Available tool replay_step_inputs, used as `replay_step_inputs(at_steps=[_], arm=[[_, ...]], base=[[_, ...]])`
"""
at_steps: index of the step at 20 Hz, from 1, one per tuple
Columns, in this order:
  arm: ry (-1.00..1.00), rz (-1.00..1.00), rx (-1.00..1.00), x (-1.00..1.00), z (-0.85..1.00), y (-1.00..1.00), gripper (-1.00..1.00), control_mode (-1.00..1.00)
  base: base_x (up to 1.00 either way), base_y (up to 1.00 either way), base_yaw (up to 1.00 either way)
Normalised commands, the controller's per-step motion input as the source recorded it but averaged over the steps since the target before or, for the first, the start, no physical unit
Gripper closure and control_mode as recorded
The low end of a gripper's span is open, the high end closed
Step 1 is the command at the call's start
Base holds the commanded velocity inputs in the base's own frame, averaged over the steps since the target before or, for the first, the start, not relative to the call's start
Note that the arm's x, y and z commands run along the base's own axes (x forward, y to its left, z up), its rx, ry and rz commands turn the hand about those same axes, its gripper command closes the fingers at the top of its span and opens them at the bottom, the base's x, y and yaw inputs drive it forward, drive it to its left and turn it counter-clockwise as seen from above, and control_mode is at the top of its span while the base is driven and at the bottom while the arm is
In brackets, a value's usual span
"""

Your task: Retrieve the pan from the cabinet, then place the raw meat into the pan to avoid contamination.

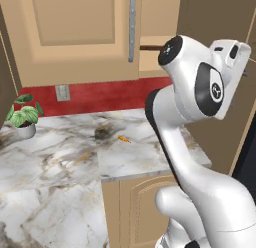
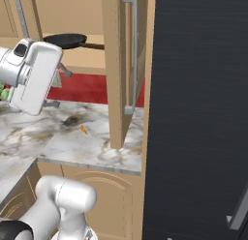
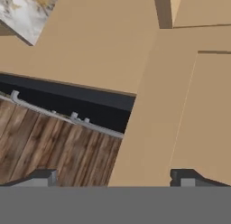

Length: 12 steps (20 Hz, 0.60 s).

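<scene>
Black round pan (image 2: pixel 64 39) on wooden shelf (image 2: pixel 92 57)

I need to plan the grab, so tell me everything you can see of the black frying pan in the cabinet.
The round matte black frying pan sits flat on the plain wooden shelf inside the tall tan wooden cabinet, whose door stands open. It is seen from slightly above as a shallow dark disc, so its inside partly shows. A short dark brown straight handle sticks out level toward the open door. Only the shelf touches it; the robot's white hand partly overlaps its left edge in the right base view.

Kitchen: marble counter (image 1: pixel 140 157), red backsplash (image 1: pixel 110 97), wooden cabinet (image 1: pixel 75 32)
</scene>
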Motion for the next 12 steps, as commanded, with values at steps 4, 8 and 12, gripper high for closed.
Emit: replay_step_inputs(at_steps=[4,8,12], arm=[[0.0,0.02,0.12,0.07,-0.01,0.52,-1.0,-1.0],[-0.01,0.03,0.16,0.06,0.0,0.46,-1.0,-1.0],[-0.01,0.04,0.17,0.03,0.0,0.43,-1.0,-1.0]], base=[[0.0,0.0,0.0],[0.0,0.0,0.0],[0.0,0.0,0.0]])
